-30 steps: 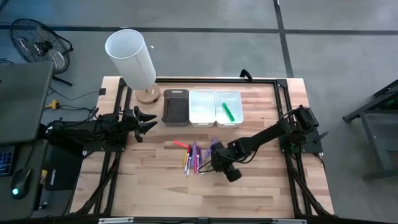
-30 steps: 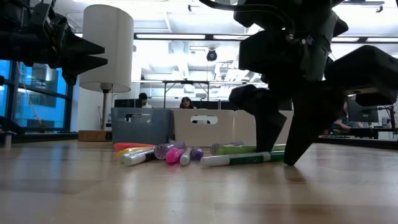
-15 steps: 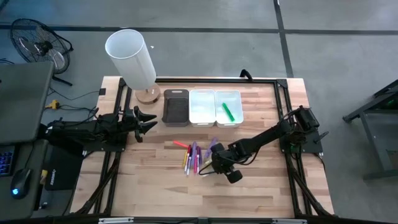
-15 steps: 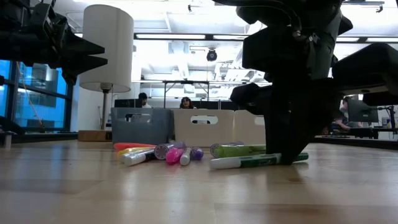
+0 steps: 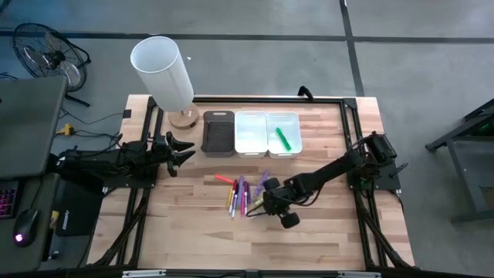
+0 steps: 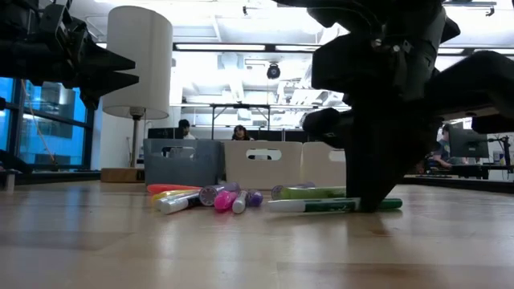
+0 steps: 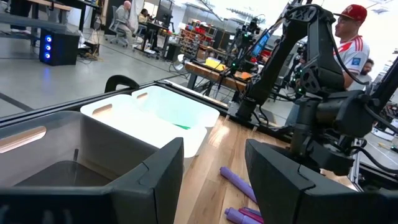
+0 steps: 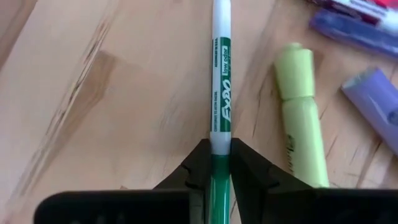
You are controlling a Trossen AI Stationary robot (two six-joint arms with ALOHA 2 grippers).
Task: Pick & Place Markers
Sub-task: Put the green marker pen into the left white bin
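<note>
Several markers point(image 5: 239, 193) lie bunched in the middle of the wooden table: red, yellow, pink and purple. Just right of them lies a green-and-white marker point(image 8: 221, 93), with my right gripper point(image 8: 217, 149) shut on it from above; the low view shows that marker point(image 6: 329, 205) flat on the wood. A yellow-green highlighter point(image 8: 301, 118) lies beside it. My left gripper point(image 5: 184, 150) hovers open near the table's left edge, holding nothing. My right gripper pinches the green-and-white marker between its two fingers where the white barrel meets the green end point(image 8: 219, 148). The fingers point(image 6: 369, 181) point down from above, one on each long side. The marker lies level on the table, its green end point(image 6: 391, 204) sticking out past the fingers.
A dark bin point(image 5: 218, 133) and two white bins point(image 5: 251, 133) stand in a row at the far side; the right one point(image 5: 289, 122) holds a green marker point(image 5: 283, 139). A lamp with a white shade point(image 5: 162, 71) stands at the far left corner.
My right gripper's fingers stood apart on either side of the green-and-white marker a second ago and have since shut on it. The marker has shifted a little along the table and now lies level between the fingers.
</note>
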